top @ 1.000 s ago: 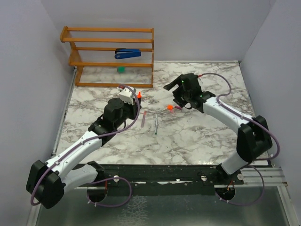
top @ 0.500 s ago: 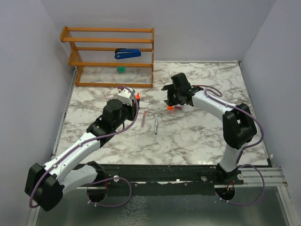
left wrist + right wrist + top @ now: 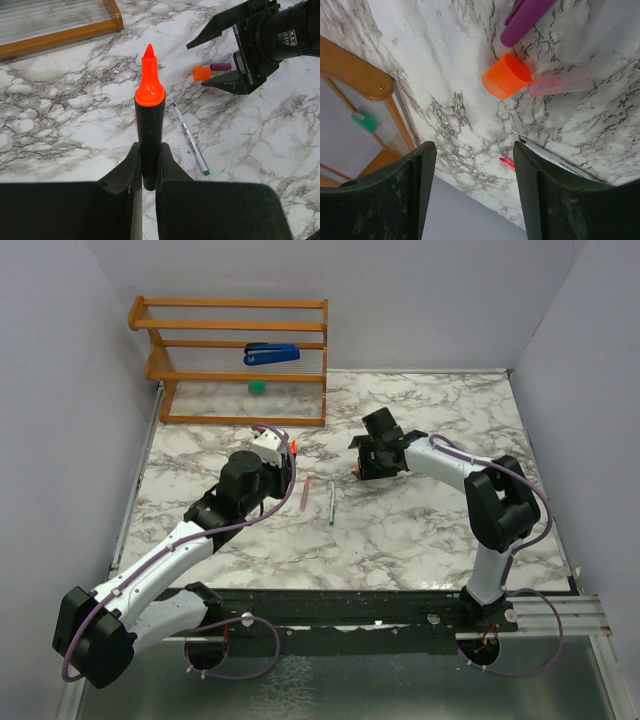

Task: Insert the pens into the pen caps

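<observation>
My left gripper (image 3: 288,457) (image 3: 148,165) is shut on the black marker (image 3: 149,125) and holds it with its orange tip (image 3: 297,446) pointing away from me. The grey pen (image 3: 331,503) (image 3: 190,141) and the pink pen (image 3: 304,493) lie side by side mid-table. My right gripper (image 3: 364,466) (image 3: 474,150) is open and empty, with its jaws spread over the caps. In the right wrist view the orange cap (image 3: 506,76), the purple cap (image 3: 525,17) and the pink cap (image 3: 560,82) lie close together. The orange cap (image 3: 201,73) and the purple cap (image 3: 220,66) also show in the left wrist view.
A wooden rack (image 3: 228,360) stands at the back left with a blue stapler (image 3: 271,353) on a shelf and a small green object (image 3: 258,387) below it. Grey walls close in the left, back and right sides.
My right gripper has swung left and down until it is over the caps, and it now covers them in the top view. My left arm has barely moved, still holding the marker.
</observation>
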### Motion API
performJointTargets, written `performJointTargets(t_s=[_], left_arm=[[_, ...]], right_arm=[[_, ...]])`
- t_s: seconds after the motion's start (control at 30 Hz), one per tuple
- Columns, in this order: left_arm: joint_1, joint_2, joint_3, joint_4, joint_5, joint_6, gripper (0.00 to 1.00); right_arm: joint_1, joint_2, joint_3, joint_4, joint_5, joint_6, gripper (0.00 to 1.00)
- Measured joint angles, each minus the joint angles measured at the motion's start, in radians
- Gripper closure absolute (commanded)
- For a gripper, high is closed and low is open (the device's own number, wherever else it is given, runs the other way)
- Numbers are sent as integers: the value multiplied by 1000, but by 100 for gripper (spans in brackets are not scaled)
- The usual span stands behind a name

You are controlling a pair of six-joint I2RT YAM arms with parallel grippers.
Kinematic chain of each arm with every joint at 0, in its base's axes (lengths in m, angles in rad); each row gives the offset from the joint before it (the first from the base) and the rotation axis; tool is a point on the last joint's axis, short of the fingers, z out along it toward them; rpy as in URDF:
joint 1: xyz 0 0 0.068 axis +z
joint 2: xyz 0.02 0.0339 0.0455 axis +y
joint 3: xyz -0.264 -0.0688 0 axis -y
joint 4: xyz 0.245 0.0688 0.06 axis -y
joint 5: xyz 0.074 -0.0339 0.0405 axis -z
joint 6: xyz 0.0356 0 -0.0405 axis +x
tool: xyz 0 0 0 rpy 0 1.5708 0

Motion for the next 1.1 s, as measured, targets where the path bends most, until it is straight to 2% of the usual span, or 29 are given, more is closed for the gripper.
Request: performJointTargets(t_s=[0.27,0.7,1.1], left_arm=[[0,0,3,-4,0,13,100],[0,8,16,-10,0,19,100],[0,20,18,-14,0,31,100]], right_arm=[[-13,52,10,-40,-3,48,38],[-79,62,21,-59,-2,66,39],[-89,111,36,-58,-9,65,41]])
